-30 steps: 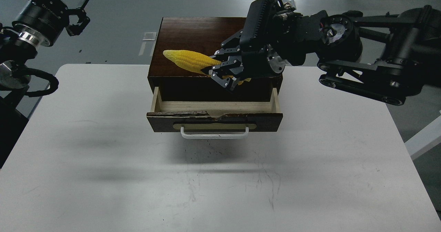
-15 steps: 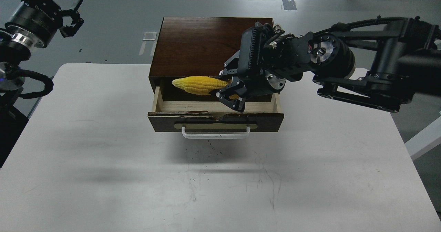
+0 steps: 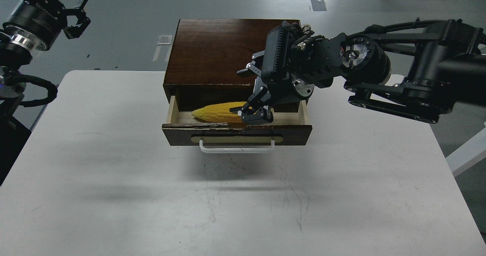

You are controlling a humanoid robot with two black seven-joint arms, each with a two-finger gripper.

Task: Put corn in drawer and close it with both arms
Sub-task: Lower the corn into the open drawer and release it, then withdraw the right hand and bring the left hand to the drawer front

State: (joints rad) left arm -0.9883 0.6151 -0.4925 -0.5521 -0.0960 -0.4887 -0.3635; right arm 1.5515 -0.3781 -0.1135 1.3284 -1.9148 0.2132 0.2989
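— Corn first: where does it lie against the claw?

— Head view: the bright yellow plastic corn cob [image 3: 218, 112], long and tapered, lies inside the open pale-wood drawer [image 3: 236, 124] of the dark brown wooden box [image 3: 224, 51], at the frame's centre. Its thick end sits just under the right arm's black claw gripper [image 3: 252, 96]. The fingers are spread apart: one points up-left above the box's front edge, the other reaches down beside the cob's right end. Whether that lower finger touches the corn, I cannot tell.

— And the other arm?

— The left arm's black claw gripper [image 3: 76, 15] hangs in the upper left of the frame, well apart from the box, its fingers parted.

— What differs from half a second ago?

— Then the claw was clamped on the cob, holding it above the drawer's back; now the cob rests lower on the drawer floor, nearer the chipped front panel with its white bar handle [image 3: 237, 147]. The drawer is open as before, on the white table [image 3: 114, 180].
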